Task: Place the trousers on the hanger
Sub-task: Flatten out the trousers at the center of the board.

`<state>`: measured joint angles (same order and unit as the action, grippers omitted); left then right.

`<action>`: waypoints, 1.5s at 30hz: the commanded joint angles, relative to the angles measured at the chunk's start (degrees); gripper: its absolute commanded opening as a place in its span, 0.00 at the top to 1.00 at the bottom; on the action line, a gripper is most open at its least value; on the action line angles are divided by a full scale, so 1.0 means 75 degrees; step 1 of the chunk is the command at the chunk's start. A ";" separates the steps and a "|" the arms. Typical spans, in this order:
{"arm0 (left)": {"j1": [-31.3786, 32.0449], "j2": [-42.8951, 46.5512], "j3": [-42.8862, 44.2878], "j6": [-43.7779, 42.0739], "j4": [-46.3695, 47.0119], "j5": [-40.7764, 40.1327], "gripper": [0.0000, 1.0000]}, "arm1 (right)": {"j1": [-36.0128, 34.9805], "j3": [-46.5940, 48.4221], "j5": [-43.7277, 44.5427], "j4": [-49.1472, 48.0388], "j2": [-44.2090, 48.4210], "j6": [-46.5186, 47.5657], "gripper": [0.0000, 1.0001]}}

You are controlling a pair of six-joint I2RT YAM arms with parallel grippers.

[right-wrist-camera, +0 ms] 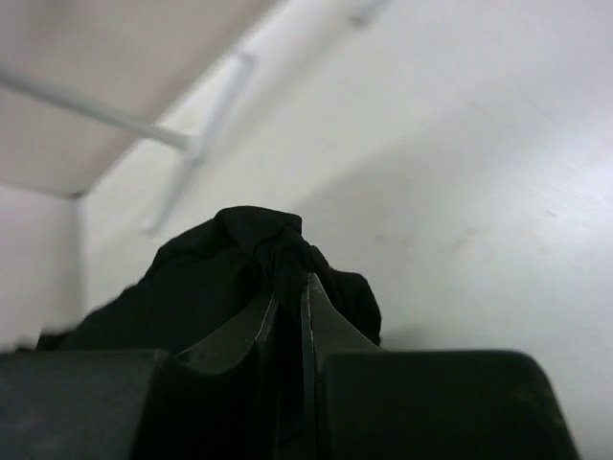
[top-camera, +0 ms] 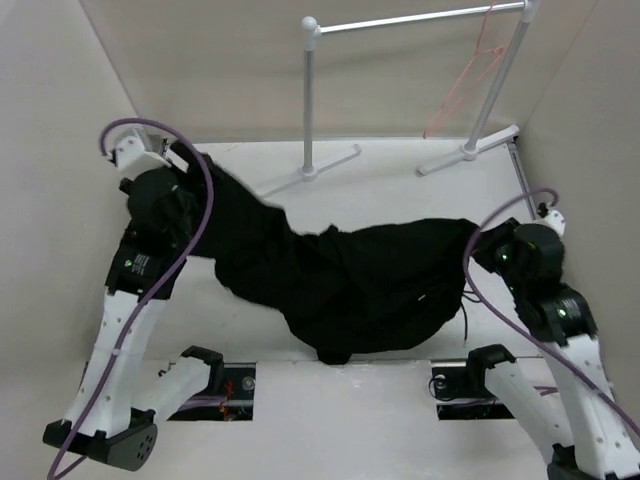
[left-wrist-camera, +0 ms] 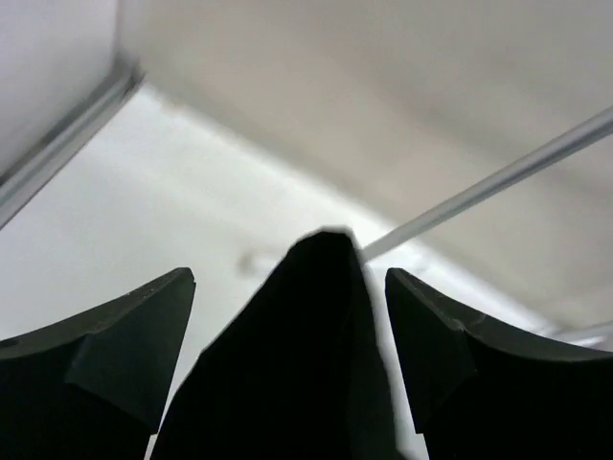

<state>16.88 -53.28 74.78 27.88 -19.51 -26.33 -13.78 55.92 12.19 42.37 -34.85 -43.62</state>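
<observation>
Right claw (right-wrist-camera: pixel 290 287) is pinched nearly closed on a bunched fold of the trousers (top-camera: pixel 360 290). Left claw (left-wrist-camera: pixel 289 276) stands wide, and a peak of black cloth rises between its fingers with gaps on either side. Between both arms the trousers lie heaped across the white surface (top-camera: pixel 400 190). Beyond, the hanger (top-camera: pixel 480 45) hangs near the right end of the grey rack (top-camera: pixel 420 18).

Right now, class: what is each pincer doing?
Left pincer: open, a fold of the trousers in its gap, not gripped.
Right pincer: shut on the trousers.
</observation>
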 commanded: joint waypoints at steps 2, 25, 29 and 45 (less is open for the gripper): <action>-0.0357 -0.0034 -0.1555 0.0219 -0.1571 -0.0193 0.18 | 0.0846 -0.1209 -0.0206 -0.0995 -0.1081 -0.0267 0.96; -0.0548 -0.1721 -0.4288 0.1777 -0.1033 0.1096 0.29 | 0.0731 -0.2088 -0.0312 -0.1161 -0.0475 0.0179 0.94; -0.0020 -0.1545 -0.4439 0.1955 -0.1055 0.1108 0.43 | 0.0707 -0.2358 -0.0336 -0.1149 -0.0182 0.0155 0.94; 0.0156 -0.1543 -0.5026 0.2506 -0.1351 0.1093 0.57 | 0.0765 -0.2382 -0.0523 -0.1149 -0.0240 0.0214 0.92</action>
<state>17.67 -62.57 37.85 45.76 -34.24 -20.93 -7.94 37.43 8.54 36.77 -36.53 -42.24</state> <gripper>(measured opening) 0.466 0.142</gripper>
